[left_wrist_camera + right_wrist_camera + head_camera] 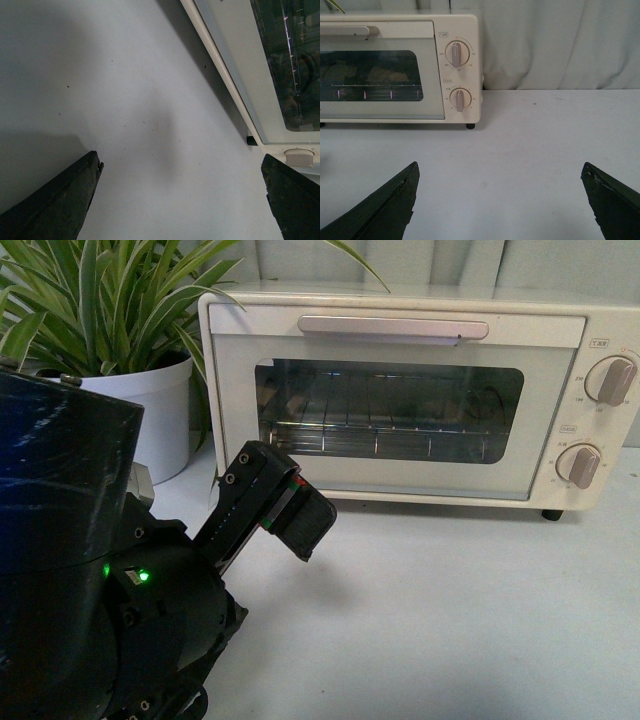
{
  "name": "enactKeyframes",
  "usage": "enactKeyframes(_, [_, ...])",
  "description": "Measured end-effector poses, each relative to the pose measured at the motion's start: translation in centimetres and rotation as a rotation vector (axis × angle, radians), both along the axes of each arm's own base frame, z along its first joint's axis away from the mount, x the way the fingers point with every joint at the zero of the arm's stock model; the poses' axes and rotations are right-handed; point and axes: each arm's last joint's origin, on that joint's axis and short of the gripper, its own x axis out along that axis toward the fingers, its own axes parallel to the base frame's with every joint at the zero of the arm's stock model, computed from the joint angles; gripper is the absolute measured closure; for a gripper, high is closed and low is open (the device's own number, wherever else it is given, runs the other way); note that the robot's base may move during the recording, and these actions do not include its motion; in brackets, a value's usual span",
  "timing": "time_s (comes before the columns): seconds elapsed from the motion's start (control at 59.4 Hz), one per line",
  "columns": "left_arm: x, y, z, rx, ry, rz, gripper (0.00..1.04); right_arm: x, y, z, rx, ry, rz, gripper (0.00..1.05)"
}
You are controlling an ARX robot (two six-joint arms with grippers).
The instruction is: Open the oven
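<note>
The cream-white oven stands at the back of the table with its glass door shut. Its long bar handle runs along the top of the door, and two beige knobs are on its right side. A wire rack shows through the window. My left gripper is open and empty, low over the table in front of the oven's lower left corner. In the left wrist view the oven's bottom edge lies just ahead. My right gripper is open and empty, well back from the oven, and is out of the front view.
A potted plant in a white pot stands to the left of the oven. A pale curtain hangs behind. The white table stretches in front of the oven.
</note>
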Motion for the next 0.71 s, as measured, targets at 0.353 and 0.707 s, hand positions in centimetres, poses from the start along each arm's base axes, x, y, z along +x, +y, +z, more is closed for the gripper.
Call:
enactKeyframes(0.353, [0.6, -0.6, 0.0, -0.011, 0.007, 0.005, 0.07, 0.9, 0.1, 0.6, 0.119, 0.011, 0.145, 0.09])
enactKeyframes(0.707, [0.5, -0.5, 0.0, -0.015, 0.015, 0.008, 0.07, 9.0, 1.9, 6.6, 0.172, 0.117, 0.138, 0.09])
